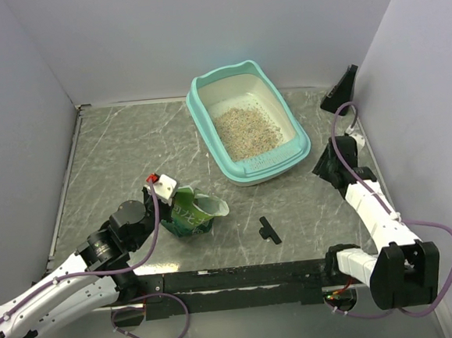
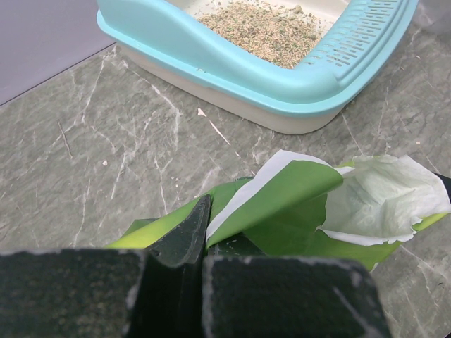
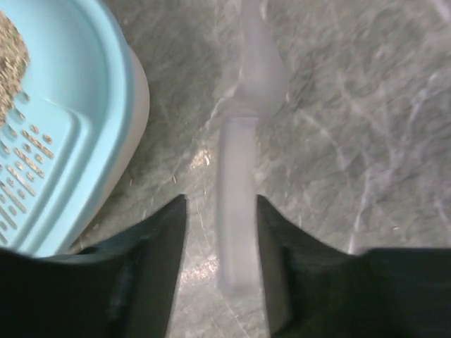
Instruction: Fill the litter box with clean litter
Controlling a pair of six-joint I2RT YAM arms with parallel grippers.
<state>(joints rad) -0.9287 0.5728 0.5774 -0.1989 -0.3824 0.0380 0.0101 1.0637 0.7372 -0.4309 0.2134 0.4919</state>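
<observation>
Room around the litter box [image 1: 266, 163] is widest on its left and near-left, where bare grey marbled worktop [image 1: 115, 154] runs out to the side wall. Behind the box only a narrow strip separates its tall back rim from the rear wall. To its right the gap is tighter, and a black wedge-shaped object [image 1: 341, 89] leans at the wall there.

The box lies flat, with its long axis running from the rear wall toward the arms and skewed a little, so the low slotted lip points near-right. It has a teal rim with rounded corners around a cream pan. The clean litter [image 1: 246, 130], beige and grainy, lies in a patch on the pan's floor (cream walls show all round it).

The right pincer [image 3: 220, 204] hovers just off the box's near-right corner. Its fingers are spread over the worktop with a pale blurred streak between them, and I cannot tell what that streak is.

Near-left of the box and well apart from it, a crumpled green bag [image 1: 192, 212] lies with its torn mouth facing the box. The left pincer [image 2: 174, 257] is pressed together on a fold at the bag's edge. A small black piece [image 1: 268, 230] lies on the worktop near the box's slotted end.
</observation>
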